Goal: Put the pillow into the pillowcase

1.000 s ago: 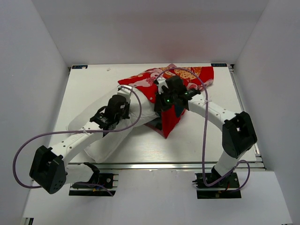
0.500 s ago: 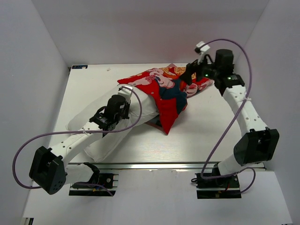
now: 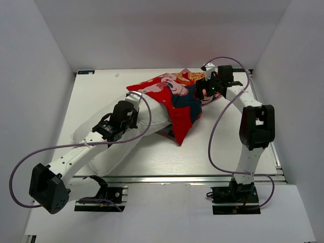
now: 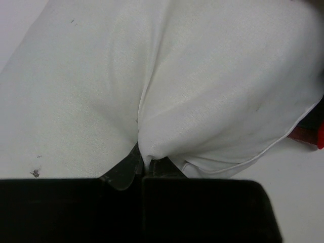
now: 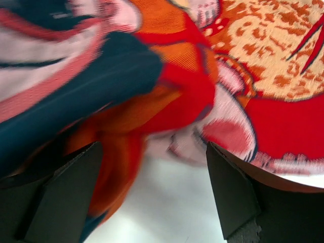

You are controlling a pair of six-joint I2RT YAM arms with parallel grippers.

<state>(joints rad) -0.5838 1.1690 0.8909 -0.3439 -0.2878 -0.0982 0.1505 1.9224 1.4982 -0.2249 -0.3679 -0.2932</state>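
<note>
Gripping pinched fold of pillow (image 4: 217, 91) with left hand (image 4: 144, 164), closed tight on white fabric; likely for anchoring it or pushing it toward pillowcase (image 3: 177, 98). Lying diagonal on table (image 3: 212, 152), with far end under red cloth and near end well outside. Hovering with right hand (image 5: 152, 149) close over far part of pillowcase, fully open, gripping nothing; probably seeking 1 edge for next pull. Cannot see case opening, nor how deep pillow sits inside. Blurred cloth in right wrist view: touching or not, cannot tell.

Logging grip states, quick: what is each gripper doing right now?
Left gripper: closed, pinching a fold of the pillow.
Right gripper: open, empty, jaws spread over the pillowcase.
</note>
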